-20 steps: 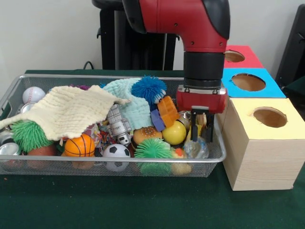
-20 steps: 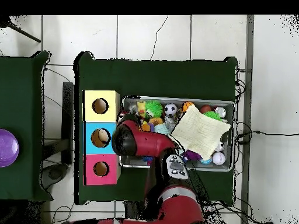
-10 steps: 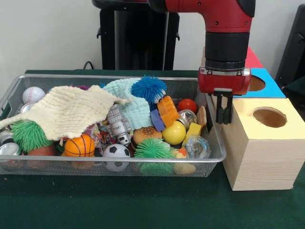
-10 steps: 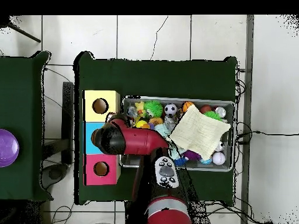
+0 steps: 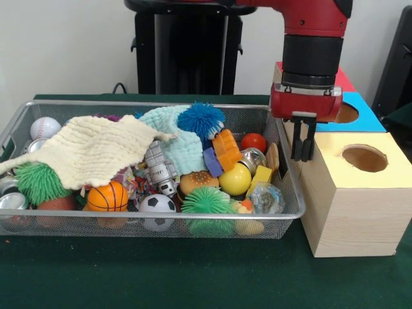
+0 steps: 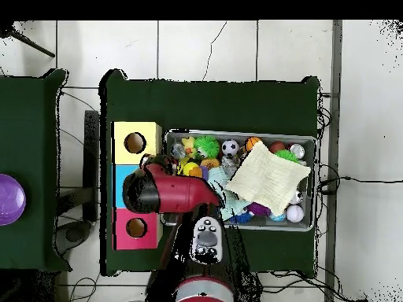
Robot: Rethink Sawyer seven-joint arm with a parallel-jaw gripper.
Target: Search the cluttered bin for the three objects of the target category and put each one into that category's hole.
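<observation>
I have the gripper (image 5: 303, 154) hanging outside the bin (image 5: 38, 107), over the seam between the blue box (image 5: 367, 121) and the yellow box (image 5: 351, 193). Its fingers (image 5: 296, 143) point down at a slight tilt, drawn close together with nothing visible between them. The bin's long axis runs across my front view, boxes lined up off its right end. Which category is the target I cannot tell. In the bin I see a yellow ball (image 5: 235, 179), a red ball (image 5: 253, 142), a soccer ball (image 5: 157, 205), a basketball (image 5: 107, 196), a baseball (image 5: 45, 127) and a cream cloth (image 5: 90, 149) draped over the left half.
</observation>
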